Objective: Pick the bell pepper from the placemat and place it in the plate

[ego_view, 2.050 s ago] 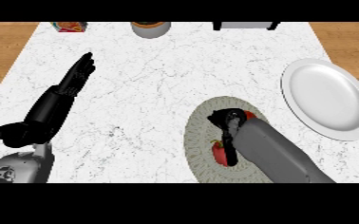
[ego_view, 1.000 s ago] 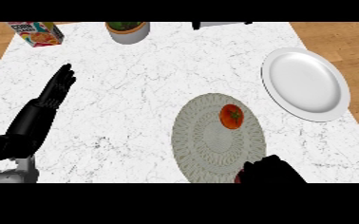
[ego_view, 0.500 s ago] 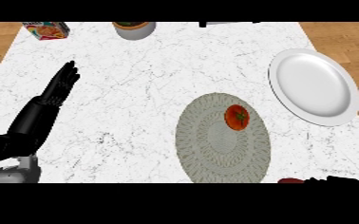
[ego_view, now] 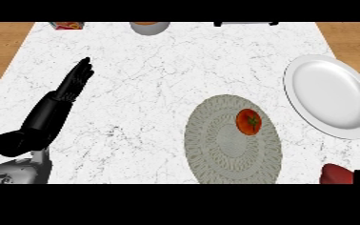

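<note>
A red tomato (ego_view: 248, 122) with a green stem lies on the upper right part of the round grey woven placemat (ego_view: 218, 148), with nothing touching it. The white plate (ego_view: 327, 95) sits bare at the counter's right edge, a little right of and above the placemat. My left hand (ego_view: 69, 88) rests open at the left, fingers straight and pointing up the counter, far from the tomato. My right hand barely shows. A dark red shape (ego_view: 340, 175) is cut off by the lower right corner, and it is the bell pepper in my right hand.
Along the far edge of the white marble counter (ego_view: 155, 86) stand a small printed box (ego_view: 68, 25), a grey round container (ego_view: 149, 27) and a dark object (ego_view: 245, 23). Wooden floor (ego_view: 14, 38) shows beyond the counter's left and right sides.
My right hand, which covered the pepper on the placemat, has carried it down to the lower right corner. The tomato stays on the placemat. The left hand has hardly moved.
</note>
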You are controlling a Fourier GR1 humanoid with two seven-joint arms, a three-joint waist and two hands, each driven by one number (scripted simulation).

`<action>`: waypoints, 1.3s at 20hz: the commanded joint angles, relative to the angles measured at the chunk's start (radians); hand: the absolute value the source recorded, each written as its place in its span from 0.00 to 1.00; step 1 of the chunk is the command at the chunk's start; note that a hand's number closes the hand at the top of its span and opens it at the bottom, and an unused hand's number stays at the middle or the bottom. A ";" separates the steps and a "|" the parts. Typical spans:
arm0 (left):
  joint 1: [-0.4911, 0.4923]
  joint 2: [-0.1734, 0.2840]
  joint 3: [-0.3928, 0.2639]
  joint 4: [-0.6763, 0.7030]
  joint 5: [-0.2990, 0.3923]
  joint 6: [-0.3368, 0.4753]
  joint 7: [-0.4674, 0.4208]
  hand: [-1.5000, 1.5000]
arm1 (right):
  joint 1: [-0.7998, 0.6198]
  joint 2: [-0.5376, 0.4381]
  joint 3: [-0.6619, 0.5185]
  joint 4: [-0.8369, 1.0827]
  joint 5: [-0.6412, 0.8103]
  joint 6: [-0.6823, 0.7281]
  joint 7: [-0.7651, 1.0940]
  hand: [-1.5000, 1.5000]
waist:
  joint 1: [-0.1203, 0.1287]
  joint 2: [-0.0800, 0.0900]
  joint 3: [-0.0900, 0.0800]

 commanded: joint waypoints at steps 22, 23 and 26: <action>-0.123 -0.036 -0.013 0.039 -0.014 -0.038 0.044 0.50 | -0.642 0.475 -0.173 1.198 -0.465 0.536 -0.572 0.00 | 0.081 0.019 0.001; -0.057 -0.066 -0.044 0.050 -0.051 -0.019 -0.012 0.50 | -0.652 0.530 -0.170 1.250 -0.451 0.527 -0.611 0.00 | 0.070 0.015 0.000; -0.066 -0.060 -0.035 0.007 -0.053 -0.014 0.023 0.50 | -0.764 0.592 -0.228 1.479 -0.439 0.560 -0.773 0.00 | 0.070 0.013 0.001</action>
